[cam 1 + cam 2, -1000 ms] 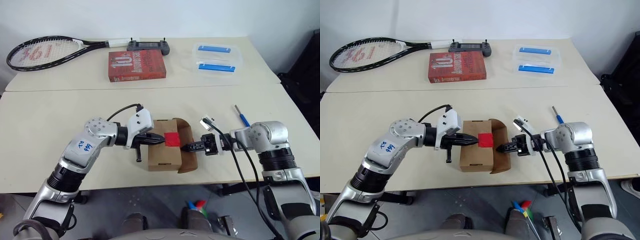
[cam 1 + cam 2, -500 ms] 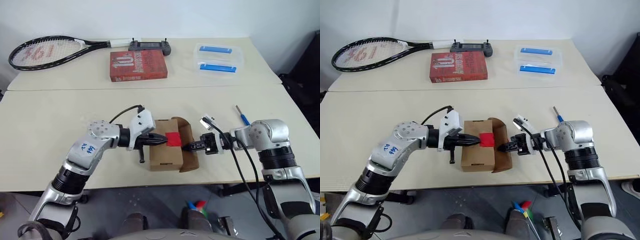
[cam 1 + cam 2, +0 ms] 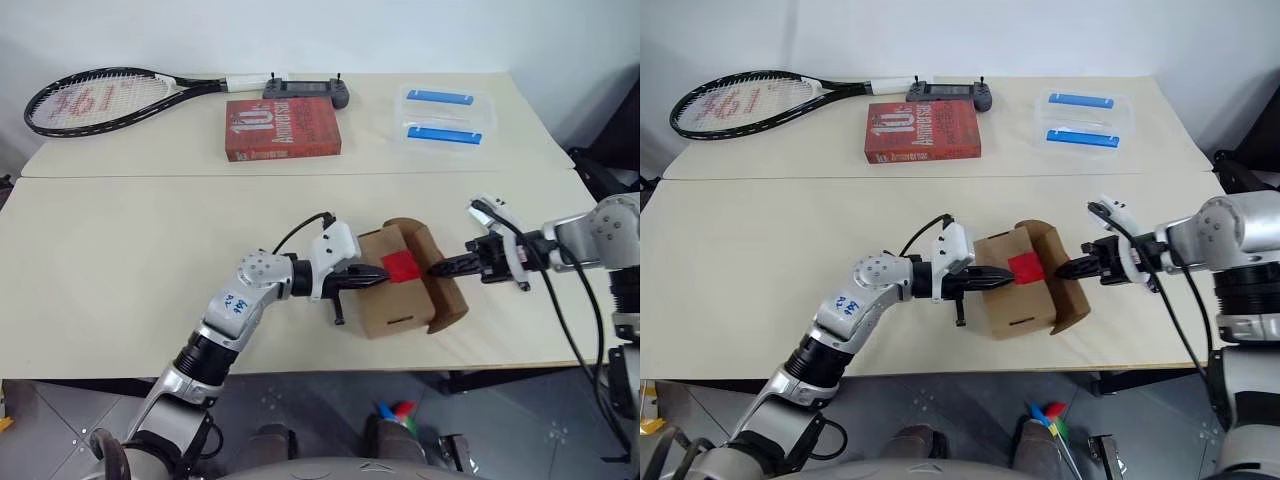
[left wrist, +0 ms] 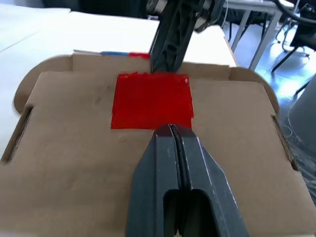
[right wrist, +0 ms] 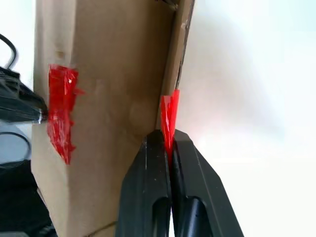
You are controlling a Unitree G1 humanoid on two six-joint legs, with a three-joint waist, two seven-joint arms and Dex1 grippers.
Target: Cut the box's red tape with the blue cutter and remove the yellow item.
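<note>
The brown box (image 3: 385,305) sits near the table's front edge, turned a little, with its right flap (image 3: 447,295) open. A red tape (image 3: 402,266) patch lies on its top. My left gripper (image 3: 383,274) is shut, its tip resting on the box top at the patch's edge (image 4: 150,98). My right gripper (image 3: 432,269) reaches in from the right and is shut on a sliver of red tape (image 5: 169,111) at the flap's edge. A thin blue strip (image 4: 106,53) past the far flap looks like the blue cutter. The yellow item shows at the lower left, below the table.
At the back of the table lie a tennis racket (image 3: 110,98), a red book (image 3: 283,128), a dark controller (image 3: 307,90) and clear containers with blue handles (image 3: 442,115). The box stands close to the table's front edge (image 3: 300,368).
The box has slid to the right and turned slightly, with both grippers moving right along with it. My right gripper is still at the flap's edge.
</note>
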